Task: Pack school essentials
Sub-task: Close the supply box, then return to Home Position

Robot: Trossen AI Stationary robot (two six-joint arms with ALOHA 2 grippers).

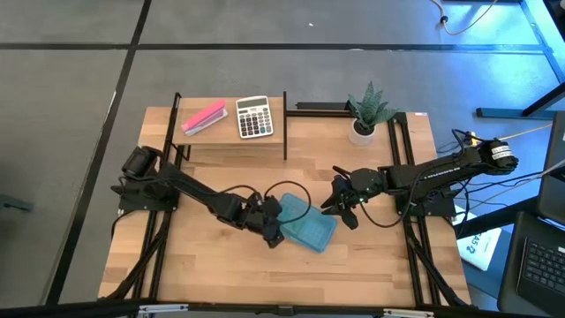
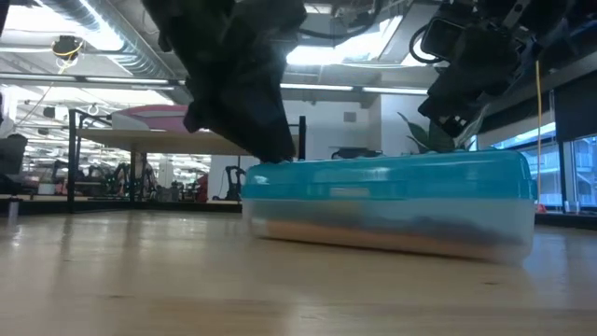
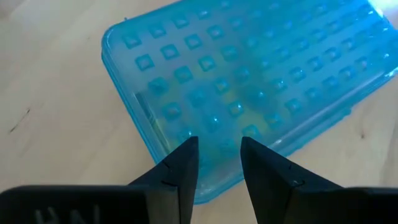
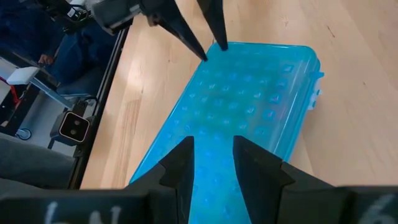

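Blue plastic case (image 1: 305,225) lying closed on wooden table (image 1: 212,265), near centre, lid with raised square pattern. Left gripper (image 3: 217,163) hovering over case's left end, fingers slightly parted, grasping nothing. Right gripper (image 4: 213,155) hanging over case's right end, fingers narrowly parted, nothing between them. Calculator (image 1: 254,117) and pink block (image 1: 204,118) sitting on far shelf. Potted plant (image 1: 366,113) standing far right.

A grey calculator (image 1: 254,117) and a pink block (image 1: 204,117) lie side by side on a raised shelf (image 1: 231,141) at the table's (image 1: 212,256) far edge, with a potted plant (image 1: 366,112) nearby.
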